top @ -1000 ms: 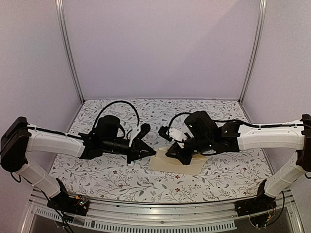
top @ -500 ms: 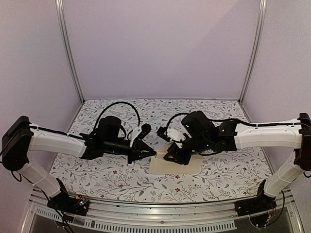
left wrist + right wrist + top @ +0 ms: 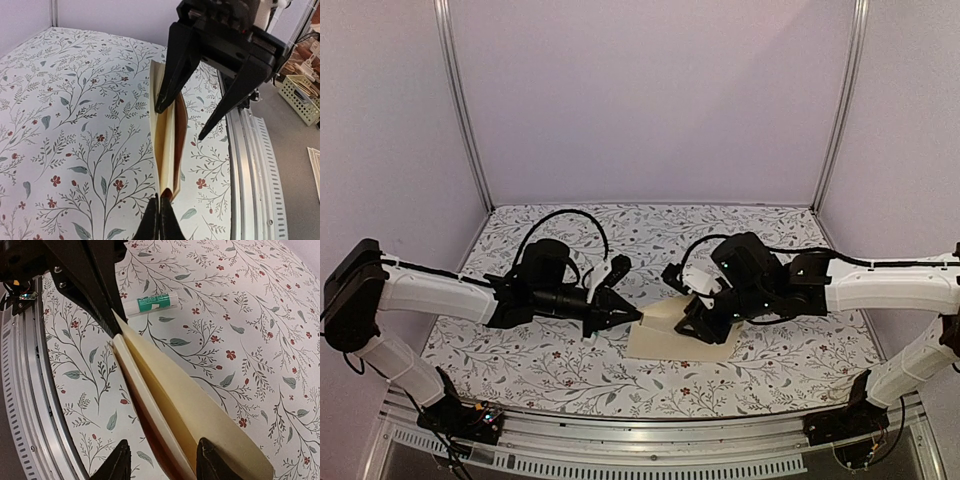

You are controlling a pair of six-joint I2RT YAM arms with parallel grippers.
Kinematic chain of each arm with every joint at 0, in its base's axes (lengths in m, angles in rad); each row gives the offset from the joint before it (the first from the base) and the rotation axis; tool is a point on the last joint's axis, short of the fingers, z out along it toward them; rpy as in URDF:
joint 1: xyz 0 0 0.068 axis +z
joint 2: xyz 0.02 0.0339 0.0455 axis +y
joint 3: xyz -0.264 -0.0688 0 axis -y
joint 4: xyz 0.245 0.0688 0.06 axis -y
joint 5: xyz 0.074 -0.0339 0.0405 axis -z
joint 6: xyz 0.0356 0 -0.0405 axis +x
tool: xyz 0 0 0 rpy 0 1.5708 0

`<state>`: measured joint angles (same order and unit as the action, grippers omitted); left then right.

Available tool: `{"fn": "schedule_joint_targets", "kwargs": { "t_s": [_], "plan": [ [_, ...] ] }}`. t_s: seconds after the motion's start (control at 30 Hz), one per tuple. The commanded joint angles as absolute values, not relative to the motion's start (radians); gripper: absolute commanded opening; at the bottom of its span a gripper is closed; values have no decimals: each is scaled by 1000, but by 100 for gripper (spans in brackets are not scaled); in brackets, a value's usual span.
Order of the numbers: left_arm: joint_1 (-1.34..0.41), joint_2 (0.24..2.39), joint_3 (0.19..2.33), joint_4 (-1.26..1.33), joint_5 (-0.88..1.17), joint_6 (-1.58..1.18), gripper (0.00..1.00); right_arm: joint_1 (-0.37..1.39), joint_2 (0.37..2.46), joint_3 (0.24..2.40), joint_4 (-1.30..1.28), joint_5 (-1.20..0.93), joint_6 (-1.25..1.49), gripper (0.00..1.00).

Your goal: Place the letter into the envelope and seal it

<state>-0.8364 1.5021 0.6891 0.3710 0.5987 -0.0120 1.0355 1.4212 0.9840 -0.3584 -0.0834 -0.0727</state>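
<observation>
The cream envelope (image 3: 665, 340) lies mid-table with its left edge lifted. My left gripper (image 3: 638, 319) is shut on that edge; in the left wrist view its tips (image 3: 160, 212) pinch the end of the envelope (image 3: 162, 125). A tan-brown layer (image 3: 181, 117), apparently the letter, shows between the paper layers; its print is hidden. My right gripper (image 3: 695, 325) is open over the envelope's right part. In the right wrist view its jaws (image 3: 165, 460) straddle the gaping edge of the envelope (image 3: 215, 420) without pinching it.
A green-and-white glue stick (image 3: 150, 302) lies on the floral tablecloth (image 3: 760, 250) beside the left gripper. The ribbed metal rail (image 3: 250, 165) of the near table edge runs close in front of the envelope. Purple walls enclose the other three sides.
My right gripper has opened, letting go of the envelope, and its arm has drawn back a little to the right. The left gripper has stayed shut on the envelope's edge.
</observation>
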Motion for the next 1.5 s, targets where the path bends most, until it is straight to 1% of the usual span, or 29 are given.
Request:
{"fn": "schedule_joint_targets", "kwargs": {
  "t_s": [0.0,0.2,0.37,0.43,0.5,0.6,0.67,0.97,1.47],
  "plan": [
    [-826,1506,710,379,613,-12,0,1039,1399,951,-382,-72,-57,54],
    [-826,1500,707,377,613,-12,0,1038,1412,946,-383,-77,-57,52],
    [-826,1499,708,376,611,-12,0,1039,1430,952,-378,-72,-61,45],
    [-825,1499,708,374,610,-11,0,1038,1435,955,-379,-68,-61,41],
    [-826,1498,707,374,610,-11,0,1038,1436,954,-380,-66,-62,34],
    [-825,1498,706,374,610,-11,0,1038,1434,951,-379,-61,-63,20],
    [-826,1499,707,374,610,-9,0,1038,1436,948,-379,-59,-63,14],
    [-825,1497,707,373,610,-9,0,1038,1480,941,-352,-51,-58,7],
    [-826,1501,709,374,610,-8,0,1038,1502,881,-263,-54,-36,7]
  ]
}}
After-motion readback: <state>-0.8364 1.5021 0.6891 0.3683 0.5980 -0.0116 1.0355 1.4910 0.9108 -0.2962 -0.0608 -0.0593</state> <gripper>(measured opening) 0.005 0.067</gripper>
